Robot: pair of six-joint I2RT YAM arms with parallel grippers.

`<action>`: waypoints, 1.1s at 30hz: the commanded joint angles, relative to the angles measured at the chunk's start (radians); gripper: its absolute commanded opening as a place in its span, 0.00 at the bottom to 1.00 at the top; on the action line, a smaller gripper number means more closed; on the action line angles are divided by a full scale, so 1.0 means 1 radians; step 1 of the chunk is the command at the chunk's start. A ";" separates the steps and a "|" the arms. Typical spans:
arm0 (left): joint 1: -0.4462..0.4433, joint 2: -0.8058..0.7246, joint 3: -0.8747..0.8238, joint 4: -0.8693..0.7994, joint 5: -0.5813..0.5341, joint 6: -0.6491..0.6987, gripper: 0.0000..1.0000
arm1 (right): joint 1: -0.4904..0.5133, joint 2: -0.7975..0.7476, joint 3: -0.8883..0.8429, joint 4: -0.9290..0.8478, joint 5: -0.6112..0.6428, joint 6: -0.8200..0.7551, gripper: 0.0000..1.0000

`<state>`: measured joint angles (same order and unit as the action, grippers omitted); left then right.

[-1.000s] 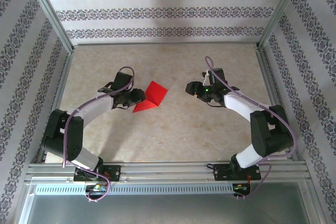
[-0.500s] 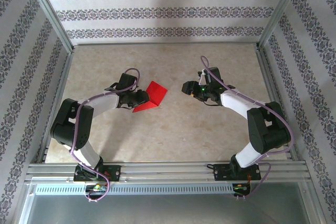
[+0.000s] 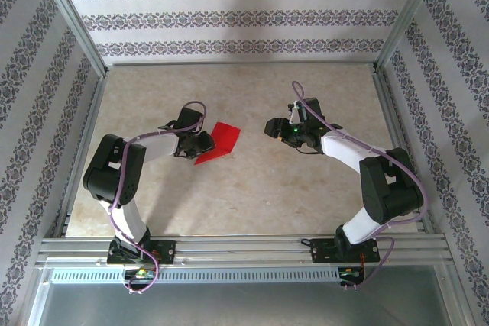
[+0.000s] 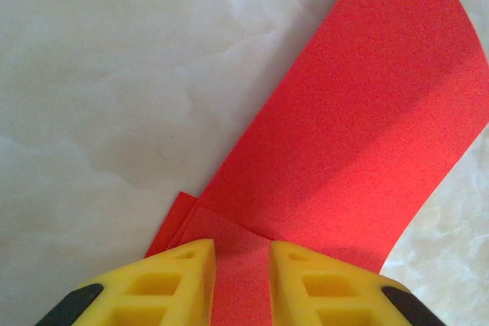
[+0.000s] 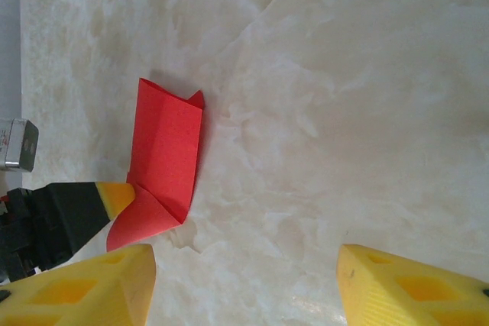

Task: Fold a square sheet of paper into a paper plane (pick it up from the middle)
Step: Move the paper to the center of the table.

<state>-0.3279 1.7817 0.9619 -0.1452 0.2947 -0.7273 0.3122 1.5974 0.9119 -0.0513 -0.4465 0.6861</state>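
Folded red paper (image 3: 220,143), left gripper (image 4: 241,246) slightly open astride its 9 o'clock edge, right gripper (image 3: 273,126) wide open at 3 o'clock

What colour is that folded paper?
The paper is plain bright red, clearest in the left wrist view.

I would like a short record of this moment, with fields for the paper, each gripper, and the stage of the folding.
paper: square sheet of paper, bright red, folded into overlapping layers, lying on the table
left gripper: jaws narrowly apart, the paper's near edge between the fingers; a firm grip cannot be confirmed
right gripper: jaws wide open, empty, above bare table, apart from the paper
stage: folded layers, no pointed dart shape yet
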 commanded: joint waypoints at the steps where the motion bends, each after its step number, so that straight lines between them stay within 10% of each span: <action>1: -0.020 0.020 0.016 -0.042 0.012 -0.020 0.25 | 0.008 0.006 0.003 0.007 -0.002 0.012 0.65; 18: -0.277 0.074 0.104 -0.126 -0.010 -0.174 0.21 | 0.010 -0.048 -0.122 0.007 0.027 0.166 0.65; 33: -0.277 0.077 0.053 -0.123 -0.068 -0.275 0.13 | 0.150 -0.006 -0.219 0.122 0.009 0.577 0.45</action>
<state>-0.6075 1.8416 1.0447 -0.2222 0.2676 -0.9661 0.4450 1.5608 0.6888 0.0204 -0.4324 1.1706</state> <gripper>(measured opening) 0.129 0.472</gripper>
